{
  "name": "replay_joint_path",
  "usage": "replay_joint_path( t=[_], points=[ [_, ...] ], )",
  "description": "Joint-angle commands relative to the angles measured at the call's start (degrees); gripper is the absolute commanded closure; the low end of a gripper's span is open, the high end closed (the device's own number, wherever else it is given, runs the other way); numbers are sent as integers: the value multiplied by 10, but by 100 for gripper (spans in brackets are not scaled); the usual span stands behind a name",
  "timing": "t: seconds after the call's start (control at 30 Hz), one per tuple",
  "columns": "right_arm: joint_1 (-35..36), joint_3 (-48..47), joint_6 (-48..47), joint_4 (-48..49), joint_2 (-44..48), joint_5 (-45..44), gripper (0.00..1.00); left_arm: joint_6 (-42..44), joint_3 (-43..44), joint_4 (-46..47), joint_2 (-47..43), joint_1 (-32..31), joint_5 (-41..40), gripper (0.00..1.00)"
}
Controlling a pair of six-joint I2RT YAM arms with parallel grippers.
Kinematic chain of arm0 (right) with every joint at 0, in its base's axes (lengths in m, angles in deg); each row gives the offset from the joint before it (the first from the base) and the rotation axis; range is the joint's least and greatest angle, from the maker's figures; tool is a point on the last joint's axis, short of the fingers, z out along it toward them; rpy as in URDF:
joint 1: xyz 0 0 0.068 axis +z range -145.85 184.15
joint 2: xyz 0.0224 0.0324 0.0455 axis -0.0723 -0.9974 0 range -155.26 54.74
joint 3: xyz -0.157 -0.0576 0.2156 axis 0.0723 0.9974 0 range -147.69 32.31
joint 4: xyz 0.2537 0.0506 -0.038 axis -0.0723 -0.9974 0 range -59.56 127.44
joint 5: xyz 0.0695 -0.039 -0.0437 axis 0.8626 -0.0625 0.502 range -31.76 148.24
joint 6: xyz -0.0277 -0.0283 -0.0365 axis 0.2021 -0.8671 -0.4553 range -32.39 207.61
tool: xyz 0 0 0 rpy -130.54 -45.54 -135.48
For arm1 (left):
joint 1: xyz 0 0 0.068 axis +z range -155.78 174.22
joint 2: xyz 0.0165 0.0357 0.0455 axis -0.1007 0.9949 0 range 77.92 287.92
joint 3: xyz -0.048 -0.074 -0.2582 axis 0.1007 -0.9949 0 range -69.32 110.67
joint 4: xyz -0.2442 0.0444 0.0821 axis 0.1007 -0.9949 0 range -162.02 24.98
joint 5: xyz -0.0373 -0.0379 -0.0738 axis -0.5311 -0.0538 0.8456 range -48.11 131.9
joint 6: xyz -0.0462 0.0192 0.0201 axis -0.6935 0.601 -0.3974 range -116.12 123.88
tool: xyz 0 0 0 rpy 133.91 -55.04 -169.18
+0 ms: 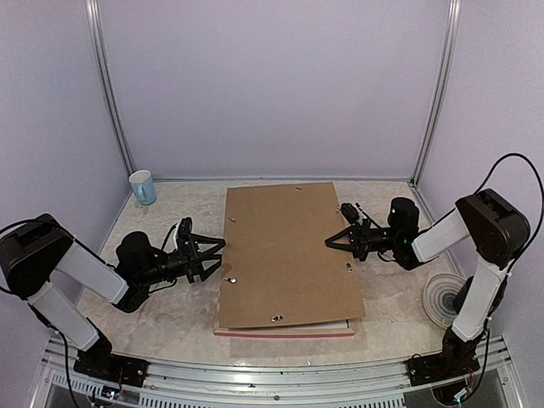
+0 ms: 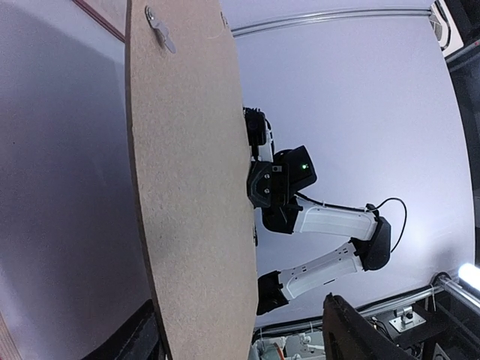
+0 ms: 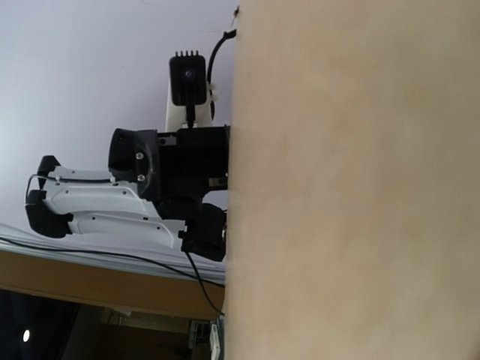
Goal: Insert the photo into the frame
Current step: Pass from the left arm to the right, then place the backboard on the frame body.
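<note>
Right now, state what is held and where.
Left gripper straddles an edge of the brown board, unclamped; right gripper, at the opposite edge, cannot be told.

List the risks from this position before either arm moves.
1. The backing board is askew above the frame, with its near right corner past the pink rail. Pressing down may jam it rather than seat it.
2. The left claw stands open astride the board's left edge. Closing and lifting from one side could tilt the board and shift whatever lies beneath.
3. The photo is hidden, so its alignment cannot be checked.
</note>
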Motion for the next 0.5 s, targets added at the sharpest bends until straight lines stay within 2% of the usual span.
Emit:
replay_joint_path(
  t=[0.0, 0.3, 0.47],
  points=[
    [-10, 15, -12, -7, 17, 5, 100, 32, -8, -17, -32, 12, -21, 28],
    [-11, 30, 52, 77, 9, 4, 100, 48, -18, -69, -42, 21, -46, 23],
    [-12, 26, 46, 63, 13, -2, 100, 64, -20, -108, -46, 26, -63, 18]
  ],
)
